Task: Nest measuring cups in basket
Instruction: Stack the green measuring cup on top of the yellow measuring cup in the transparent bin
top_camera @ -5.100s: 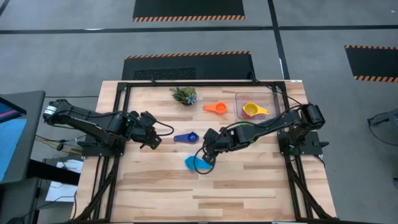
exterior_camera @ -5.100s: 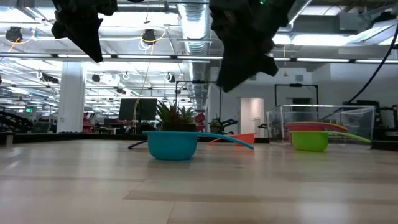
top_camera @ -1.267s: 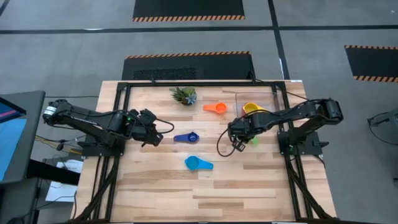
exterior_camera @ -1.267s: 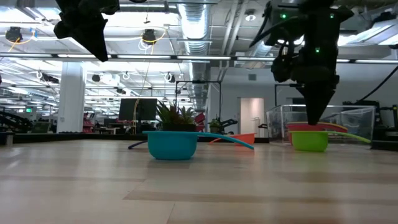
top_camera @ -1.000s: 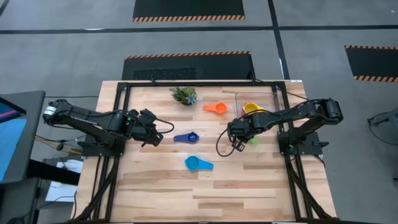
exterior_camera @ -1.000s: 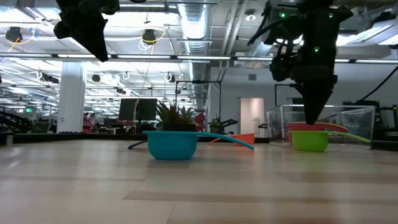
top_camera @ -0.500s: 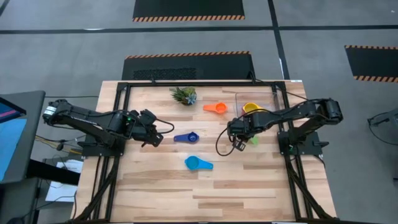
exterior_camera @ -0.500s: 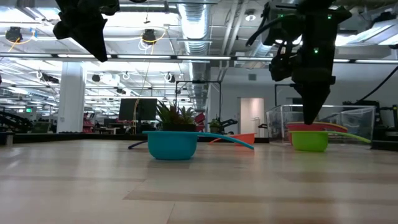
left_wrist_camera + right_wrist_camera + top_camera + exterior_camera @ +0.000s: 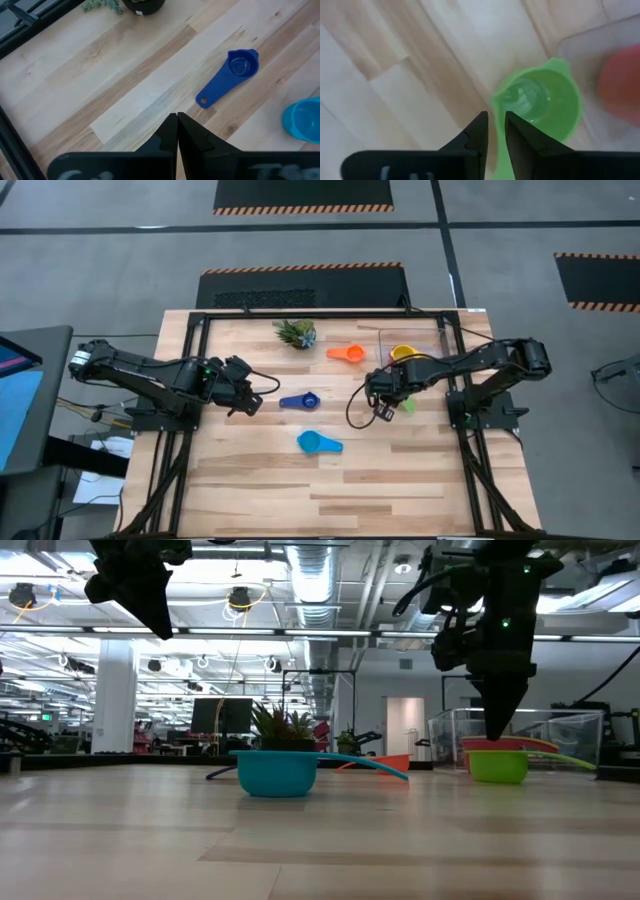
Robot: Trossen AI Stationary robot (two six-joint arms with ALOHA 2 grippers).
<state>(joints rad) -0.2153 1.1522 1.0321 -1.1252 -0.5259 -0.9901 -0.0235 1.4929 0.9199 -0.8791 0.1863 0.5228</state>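
A green cup (image 9: 540, 105) stands on the table against the near wall of the clear basket (image 9: 386, 348). That basket holds a yellow cup (image 9: 404, 357) and a red cup (image 9: 520, 745). My right gripper (image 9: 496, 122) hangs just above the green cup's rim, where the handle leaves it. It points down, its fingers a narrow gap apart and touching nothing. Orange (image 9: 347, 353), dark blue (image 9: 300, 401) and light blue (image 9: 318, 443) cups lie on the wood. My left gripper (image 9: 176, 120) is shut and raised left of the dark blue cup (image 9: 227, 77).
A small spiky potted plant (image 9: 296, 332) stands at the far edge, left of the orange cup. A black frame (image 9: 190, 330) runs around the tabletop. Bare wood lies near the front edge and between the two arms.
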